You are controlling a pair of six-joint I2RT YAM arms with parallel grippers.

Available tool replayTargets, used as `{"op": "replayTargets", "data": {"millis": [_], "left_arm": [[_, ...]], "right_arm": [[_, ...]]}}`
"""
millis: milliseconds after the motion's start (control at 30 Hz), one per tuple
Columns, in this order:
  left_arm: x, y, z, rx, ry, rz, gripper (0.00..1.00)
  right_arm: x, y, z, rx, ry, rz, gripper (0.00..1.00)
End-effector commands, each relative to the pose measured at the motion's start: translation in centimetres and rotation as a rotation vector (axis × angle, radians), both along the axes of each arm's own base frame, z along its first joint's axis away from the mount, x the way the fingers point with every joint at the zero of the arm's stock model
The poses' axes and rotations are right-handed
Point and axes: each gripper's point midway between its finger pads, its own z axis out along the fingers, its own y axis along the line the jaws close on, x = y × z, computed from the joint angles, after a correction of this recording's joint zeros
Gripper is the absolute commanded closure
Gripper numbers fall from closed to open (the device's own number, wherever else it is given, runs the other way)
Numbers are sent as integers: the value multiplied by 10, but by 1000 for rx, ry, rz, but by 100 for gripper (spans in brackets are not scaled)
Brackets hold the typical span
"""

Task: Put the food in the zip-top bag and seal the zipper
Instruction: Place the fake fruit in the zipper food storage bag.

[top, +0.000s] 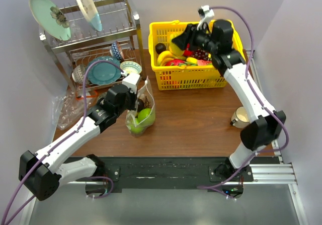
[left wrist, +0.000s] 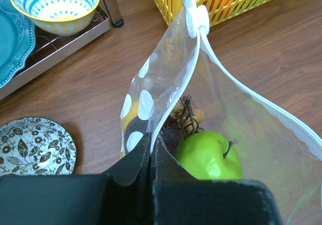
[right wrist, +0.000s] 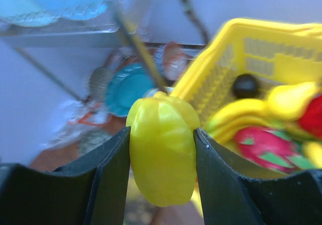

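Two arms are busy. The left gripper is pinched tight on the rim of the zip-top bag, which stands open-mouthed on the table with a green apple and a brown cluster inside. The right gripper, half spread, clamps a yellow ridged fruit above the yellow basket.

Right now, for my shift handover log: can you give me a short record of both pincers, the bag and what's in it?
left pincer: shut on the zip-top bag rim
right pincer: shut on a yellow fruit, at the yellow basket
bag mouth: open, zipper unsealed
in bag: green apple, brown cluster
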Motion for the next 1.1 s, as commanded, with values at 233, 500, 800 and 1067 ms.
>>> {"op": "replayTargets", "data": {"millis": [233, 500, 800, 1067], "left_arm": [[4, -4, 16, -14, -19, -14, 100], [1, -11, 37, -56, -10, -34, 100], [-4, -15, 42, -87, 9, -51, 100], [-4, -16, 42, -107, 32, -33, 100]], "right_arm": [[-183, 100, 0, 271, 45, 573, 69], [-221, 131, -26, 327, 48, 647, 68], [-208, 128, -60, 287, 42, 562, 70], [-185, 124, -94, 255, 56, 439, 73]]}}
